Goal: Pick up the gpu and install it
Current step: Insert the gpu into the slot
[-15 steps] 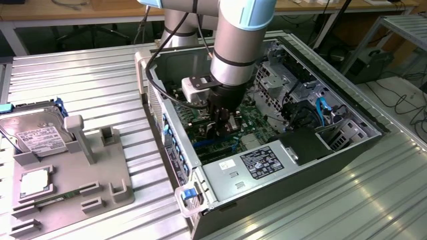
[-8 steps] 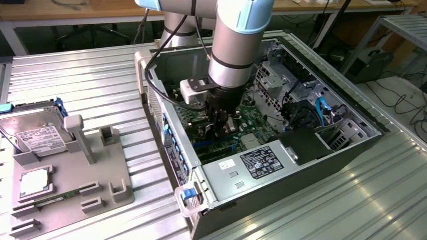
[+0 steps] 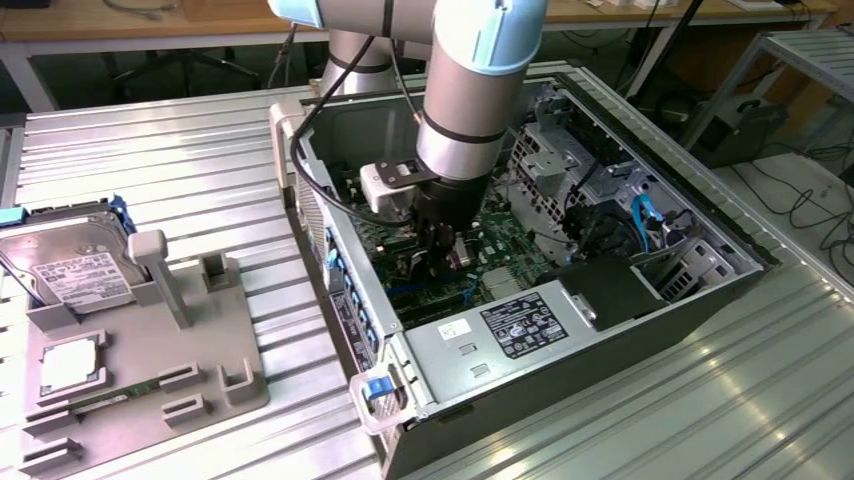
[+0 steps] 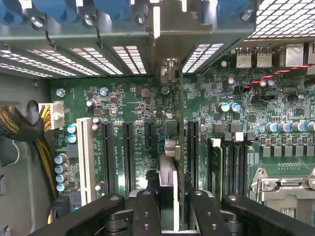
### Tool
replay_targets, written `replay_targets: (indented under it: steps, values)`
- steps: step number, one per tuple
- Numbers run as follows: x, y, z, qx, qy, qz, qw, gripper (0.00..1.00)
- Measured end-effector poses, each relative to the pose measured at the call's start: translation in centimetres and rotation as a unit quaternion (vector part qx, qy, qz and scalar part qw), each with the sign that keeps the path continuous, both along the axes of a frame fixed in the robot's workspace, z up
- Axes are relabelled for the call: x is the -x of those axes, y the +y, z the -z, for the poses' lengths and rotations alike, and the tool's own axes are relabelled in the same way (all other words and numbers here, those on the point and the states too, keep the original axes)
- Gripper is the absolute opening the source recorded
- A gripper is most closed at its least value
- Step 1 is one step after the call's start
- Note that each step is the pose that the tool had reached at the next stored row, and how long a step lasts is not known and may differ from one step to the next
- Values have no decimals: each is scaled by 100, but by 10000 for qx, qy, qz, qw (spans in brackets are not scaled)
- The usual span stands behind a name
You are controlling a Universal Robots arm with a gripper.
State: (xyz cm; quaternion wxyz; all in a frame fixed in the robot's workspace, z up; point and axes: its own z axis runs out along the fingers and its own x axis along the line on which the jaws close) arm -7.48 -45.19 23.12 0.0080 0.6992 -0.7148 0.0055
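One gpu [image 4: 170, 191] gripped edge-on in the part-closed hand [image 4: 170, 216] | above motherboard [image 4: 123, 103] slots | looked light, stiff, fragile; held by its top edge.

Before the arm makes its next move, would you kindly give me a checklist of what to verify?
1. Graphics card held in the gripper: ok.
2. Card edge-on, running parallel to the black slots: ok.
3. Card seated in a slot: cannot tell.
4. Cable bundle off to the side, apart from the card: ok.
5. Computer case open, arm reaching inside: ok.
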Motion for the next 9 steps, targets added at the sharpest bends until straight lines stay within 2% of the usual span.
replay_targets:
  steps: [6, 9]
  values:
    - [40, -1, 78, 5, 2, -1, 10000, 28]
    - [40, 0, 87, 0, 0, 0, 10000, 28]
